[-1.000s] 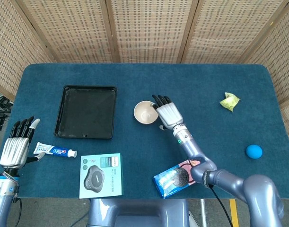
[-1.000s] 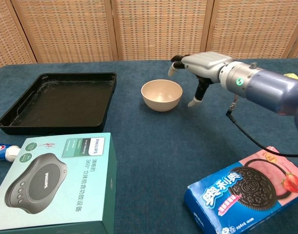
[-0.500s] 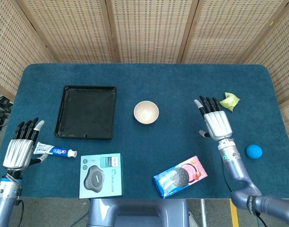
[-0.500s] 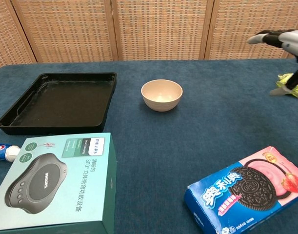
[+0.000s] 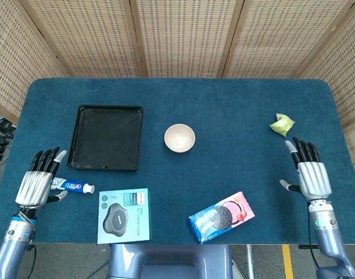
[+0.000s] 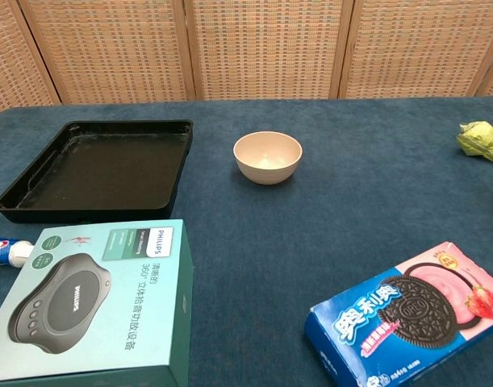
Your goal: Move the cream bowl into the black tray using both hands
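Locating cream bowl mid-table, R of black tray | left hand & right hand: both spread, empty, at outer edges, bowl far inboard, roughly equidistant | tray on L-hand side

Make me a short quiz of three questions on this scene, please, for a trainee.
1. True or false: the cream bowl lies inside the black tray.
2. What lies just beside the left hand? A) toothpaste tube B) green wrapper C) cookie box
3. Fill in: the right hand holds ____.

Key:
1. False; it stands on the blue table, right of the tray.
2. A, the toothpaste tube.
3. Nothing; its fingers are spread.
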Controlling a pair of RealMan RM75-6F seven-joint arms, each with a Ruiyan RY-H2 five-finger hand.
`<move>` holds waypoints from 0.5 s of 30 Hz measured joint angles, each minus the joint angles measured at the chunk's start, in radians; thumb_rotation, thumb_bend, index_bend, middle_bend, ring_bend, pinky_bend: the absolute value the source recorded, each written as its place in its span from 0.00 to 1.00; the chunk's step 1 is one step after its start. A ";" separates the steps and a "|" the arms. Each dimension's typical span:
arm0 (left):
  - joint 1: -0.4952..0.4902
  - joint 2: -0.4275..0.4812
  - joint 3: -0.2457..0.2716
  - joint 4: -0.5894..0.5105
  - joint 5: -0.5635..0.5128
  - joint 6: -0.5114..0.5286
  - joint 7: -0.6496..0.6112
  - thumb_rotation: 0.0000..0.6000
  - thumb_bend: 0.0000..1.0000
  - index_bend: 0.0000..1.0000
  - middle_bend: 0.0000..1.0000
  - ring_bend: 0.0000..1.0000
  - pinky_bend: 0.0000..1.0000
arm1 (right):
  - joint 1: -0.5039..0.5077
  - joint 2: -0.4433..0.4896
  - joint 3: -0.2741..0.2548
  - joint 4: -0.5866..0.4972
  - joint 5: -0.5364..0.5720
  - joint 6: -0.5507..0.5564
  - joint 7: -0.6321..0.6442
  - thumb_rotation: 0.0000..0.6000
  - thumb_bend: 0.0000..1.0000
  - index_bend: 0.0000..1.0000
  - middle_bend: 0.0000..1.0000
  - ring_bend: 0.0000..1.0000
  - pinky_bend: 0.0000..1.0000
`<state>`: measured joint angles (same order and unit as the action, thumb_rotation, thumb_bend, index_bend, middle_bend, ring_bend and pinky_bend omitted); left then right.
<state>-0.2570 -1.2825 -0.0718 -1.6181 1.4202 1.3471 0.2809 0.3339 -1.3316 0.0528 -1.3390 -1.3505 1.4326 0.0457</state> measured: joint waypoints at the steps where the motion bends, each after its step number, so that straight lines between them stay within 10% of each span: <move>1: -0.003 0.004 -0.005 -0.003 -0.003 -0.002 -0.010 1.00 0.04 0.00 0.00 0.00 0.00 | -0.013 0.000 -0.005 0.009 -0.009 0.011 0.016 1.00 0.24 0.04 0.00 0.00 0.04; 15: -0.151 0.155 -0.151 -0.006 -0.074 -0.135 -0.038 1.00 0.11 0.04 0.00 0.00 0.00 | -0.060 0.002 0.004 0.054 -0.079 0.029 0.135 1.00 0.24 0.06 0.00 0.00 0.04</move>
<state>-0.4085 -1.1273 -0.2225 -1.6244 1.3459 1.2119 0.2431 0.2741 -1.3298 0.0568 -1.2845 -1.4295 1.4615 0.1804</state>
